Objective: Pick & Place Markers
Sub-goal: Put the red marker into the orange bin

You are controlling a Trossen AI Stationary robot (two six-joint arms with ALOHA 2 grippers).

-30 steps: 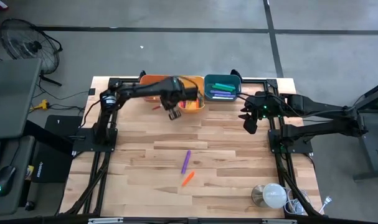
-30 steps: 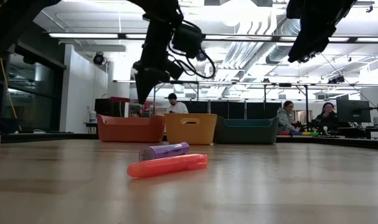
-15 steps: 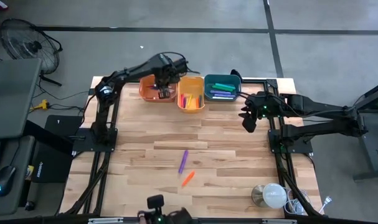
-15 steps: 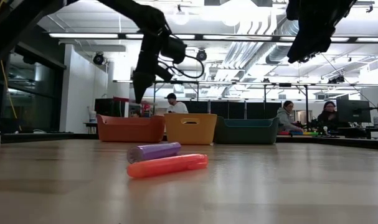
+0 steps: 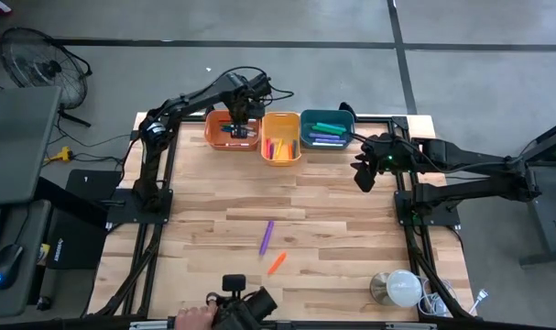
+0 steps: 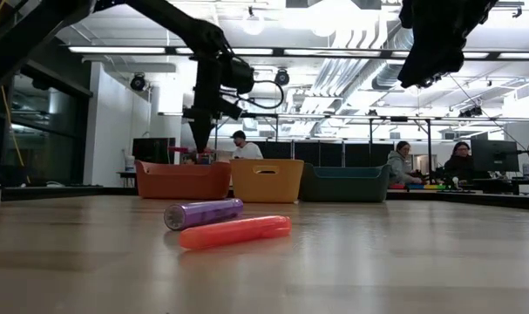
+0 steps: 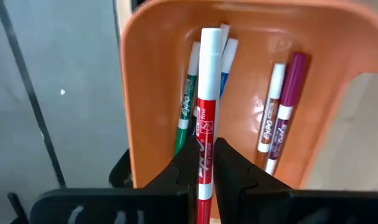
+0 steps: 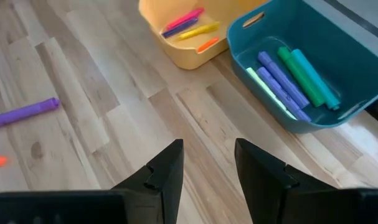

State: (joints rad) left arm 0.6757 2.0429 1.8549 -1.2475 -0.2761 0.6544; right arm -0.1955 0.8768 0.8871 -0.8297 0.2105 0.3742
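Observation:
My left gripper (image 5: 240, 128) hangs over the orange bin (image 5: 211, 130) at the table's far edge, shut on a red-and-white marker (image 7: 208, 93). Several more markers lie in that bin (image 7: 129, 93). A purple marker (image 5: 267, 236) and an orange marker (image 5: 277, 263) lie flat on the table's middle, the purple one (image 6: 203, 212) behind the orange one (image 6: 235, 231) in the low view. My right gripper (image 5: 362, 174) hovers open near the table's right side, by the teal bin (image 5: 327, 114), touching nothing. My left gripper pinches the red-and-white marker by its red barrel (image 7: 203, 163) between the two fingers (image 7: 233, 167). The fingers come from above, pointing down, and lie across the marker. The marker's white end (image 7: 210, 37) sticks out sideways to the right above the orange bin.
A yellow bin (image 5: 280, 116) with pink, purple and yellow markers stands between the orange and teal bins. The teal bin (image 8: 269, 34) holds thick purple and green markers. A white round lamp (image 5: 402, 288) sits at the near right corner. A hand and a dark device (image 5: 241, 307) show at the near edge.
My left gripper, still shut on the marker, has moved from in front of the yellow bin toward the far edge and left, over the orange bin. The purple marker has rolled a little toward the table's left. A hand with a dark device has come in at the near edge.

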